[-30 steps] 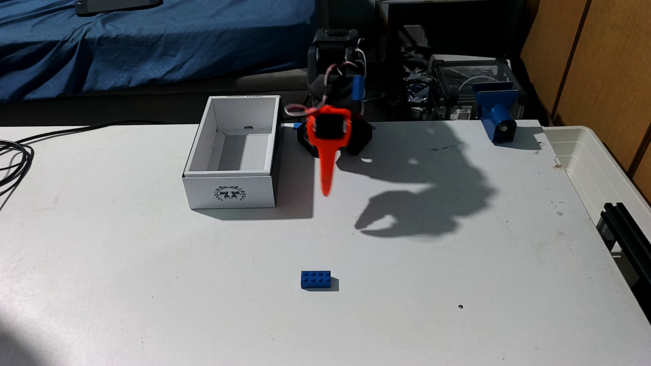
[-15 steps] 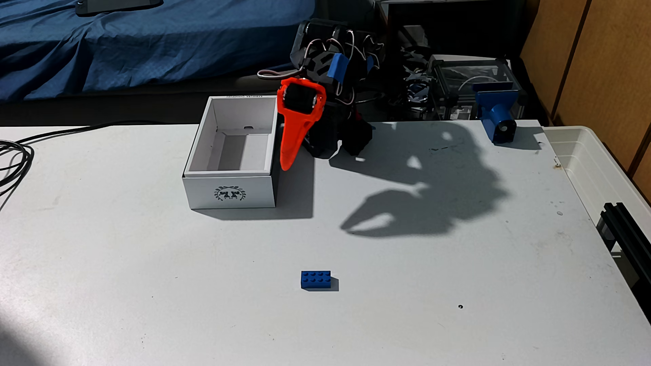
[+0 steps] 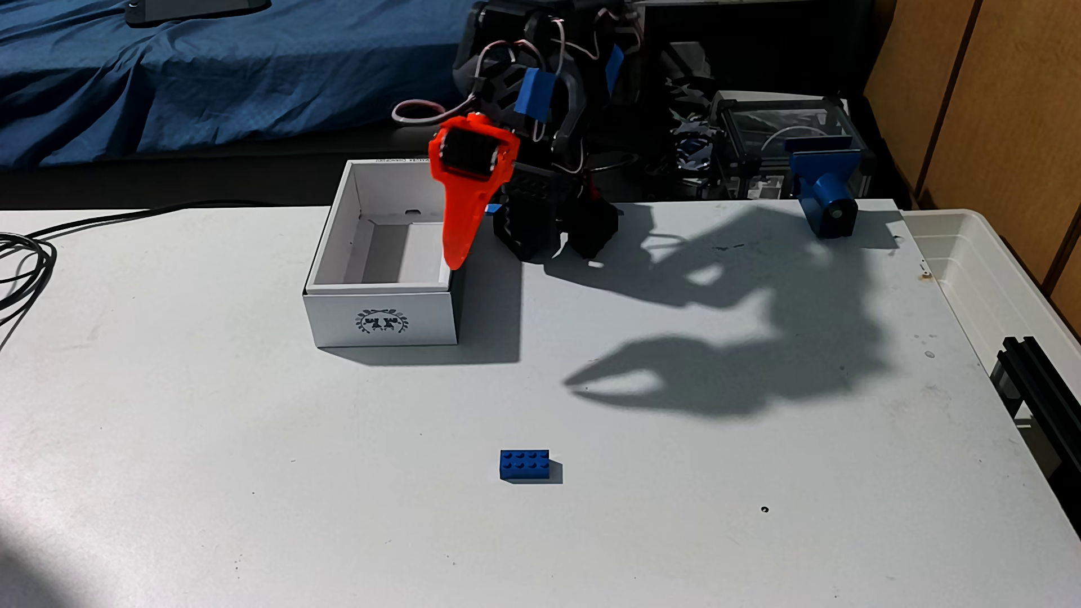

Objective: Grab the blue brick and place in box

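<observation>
While the blue brick (image 3: 524, 465) lies alone on the near middle of the white bench (image 3: 234, 467), studs up, nothing touches it; one brick counted. Well to the right of it and a little nearer, a small dark speck (image 3: 764, 510) marks the bench. Farther back, left of centre, one box (image 3: 383, 318) stands open, its wreath emblem on the short side facing the camera; its floor shows only white card and shadow. Above the box's right wall hangs the hand (image 3: 455, 263), its orange finger pointing down with the tip in front of the rim; the second finger is hidden behind it, so whether it is released or clenched I cannot tell from the hand itself. On the bench to the right its shadow (image 3: 672, 380) shows two prongs apart. Black arm base (image 3: 556, 228) sits at the far edge. One blue clamp-like part (image 3: 825, 193) stands far right; one translucent bin (image 3: 988, 280) is cut off by the right edge. Cables (image 3: 23, 263) enter left. Blue bed (image 3: 205, 76) behind.
</observation>
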You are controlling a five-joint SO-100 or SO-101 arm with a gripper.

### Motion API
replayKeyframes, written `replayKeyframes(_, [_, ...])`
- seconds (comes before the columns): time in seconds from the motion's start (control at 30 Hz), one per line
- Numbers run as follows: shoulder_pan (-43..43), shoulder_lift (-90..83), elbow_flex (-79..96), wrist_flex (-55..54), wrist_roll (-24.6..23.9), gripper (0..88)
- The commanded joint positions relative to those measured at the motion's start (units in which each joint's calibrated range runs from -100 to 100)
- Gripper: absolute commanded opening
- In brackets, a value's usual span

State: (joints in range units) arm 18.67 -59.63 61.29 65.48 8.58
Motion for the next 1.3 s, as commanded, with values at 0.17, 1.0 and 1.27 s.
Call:
replayKeyframes(0.17, [-0.92, 27.2, -16.92, 0.4, -1.61, 1.0])
replayKeyframes(1.0, [-12.51, 52.57, -37.86, -0.38, -14.02, 1.1])
replayKeyframes(1.27, [-14.29, 62.04, -45.23, 0.22, -14.97, 1.2])
